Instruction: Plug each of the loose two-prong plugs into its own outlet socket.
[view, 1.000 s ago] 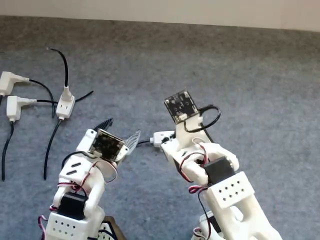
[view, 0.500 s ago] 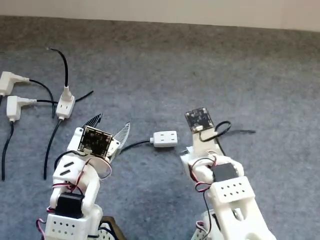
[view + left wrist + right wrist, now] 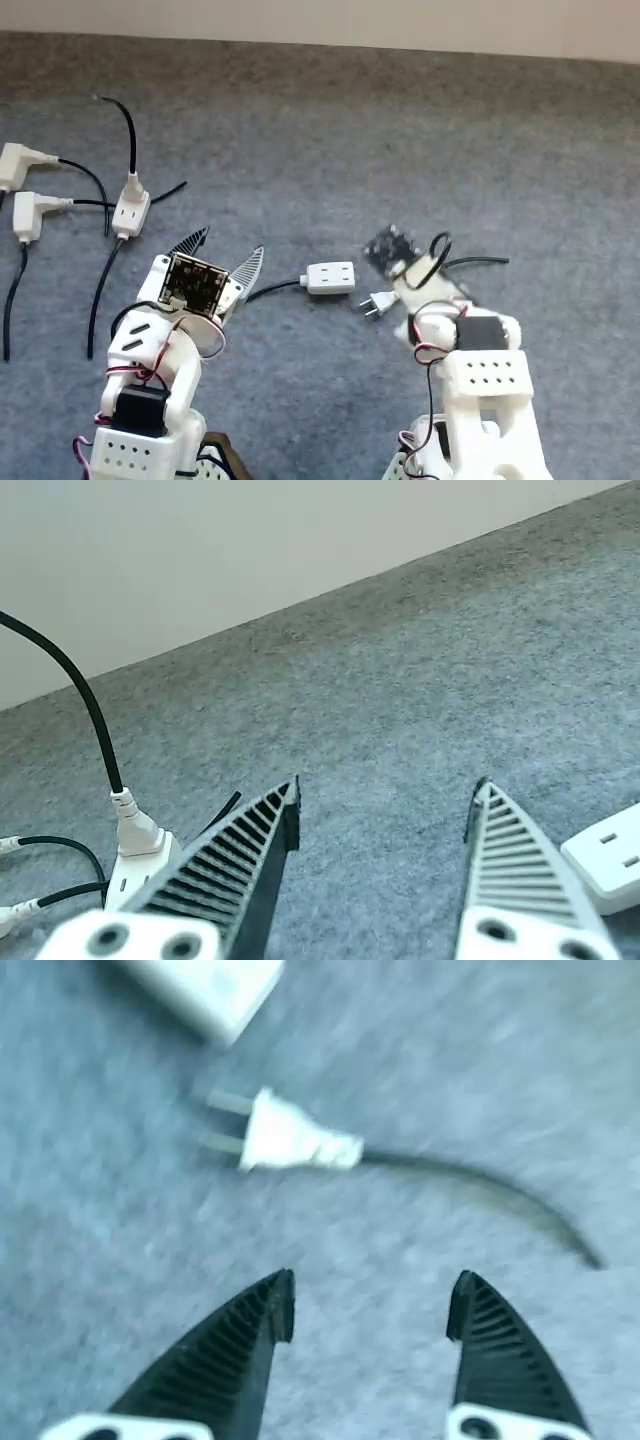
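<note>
Near the loose plug (image 3: pixel 285 1140), the right gripper (image 3: pixel 370 1305) is held wide open, and the plug could be pushed aside if gripped off-centre.

The high camera is looking down from above and behind both arms, taking in the whole stretch of grey carpet (image 3: pixel 450 130), with a pale wall (image 3: pixel 400 20) running along the far edge. The left wrist camera is riding just behind the left gripper (image 3: pixel 386 790), peering forward at a low angle between its parted jaws toward that wall. The right wrist camera is sitting behind the right gripper (image 3: pixel 373 1282), aiming steeply down, close to the carpet (the loose plug (image 3: pixel 285 1140) is lying just past the spread jaw tips). All three views are sharing the white outlet block (image 3: pixel 330 277). It is showing beside one jaw in the left wrist view and beyond the plug in the right wrist view.
</note>
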### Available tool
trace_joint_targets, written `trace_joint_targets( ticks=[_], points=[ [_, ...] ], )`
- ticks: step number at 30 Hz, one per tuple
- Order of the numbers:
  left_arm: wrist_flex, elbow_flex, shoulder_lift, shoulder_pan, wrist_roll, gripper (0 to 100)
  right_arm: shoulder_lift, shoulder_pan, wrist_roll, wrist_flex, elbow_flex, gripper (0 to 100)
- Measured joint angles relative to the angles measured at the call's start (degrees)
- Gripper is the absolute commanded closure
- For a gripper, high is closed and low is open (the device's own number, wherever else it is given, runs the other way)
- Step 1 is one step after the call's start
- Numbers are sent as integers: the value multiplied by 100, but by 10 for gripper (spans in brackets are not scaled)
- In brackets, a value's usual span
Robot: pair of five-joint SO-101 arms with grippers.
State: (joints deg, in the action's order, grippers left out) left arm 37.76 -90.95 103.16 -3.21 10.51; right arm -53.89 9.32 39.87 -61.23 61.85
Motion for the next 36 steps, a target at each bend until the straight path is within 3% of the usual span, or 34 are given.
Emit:
trace_joint_targets(
  ticks=[4,9,14,18,20,24,28,36],
  points=[
    [0,0,0,0,0,741,589,0,-888,-105,-932,757],
    [0,0,0,0,0,741,2505,-202,-2453,-220,-1978,757],
    [0,0,0,0,0,741,4475,-79,-5081,-932,-2831,757],
    [-62,-18,0,-62,0,741,4949,141,-7701,-1503,-3358,757],
    [-88,-26,0,-158,0,741,4967,141,-8457,-1556,-3622,757],
    [-105,-26,0,-202,0,741,4967,132,-9292,-1556,-3965,757],
    [-105,-26,0,-202,0,741,5029,158,-10110,-782,-3859,757],
    [-105,-26,0,-202,0,741,5029,158,-10347,237,-3024,757]
  ],
)
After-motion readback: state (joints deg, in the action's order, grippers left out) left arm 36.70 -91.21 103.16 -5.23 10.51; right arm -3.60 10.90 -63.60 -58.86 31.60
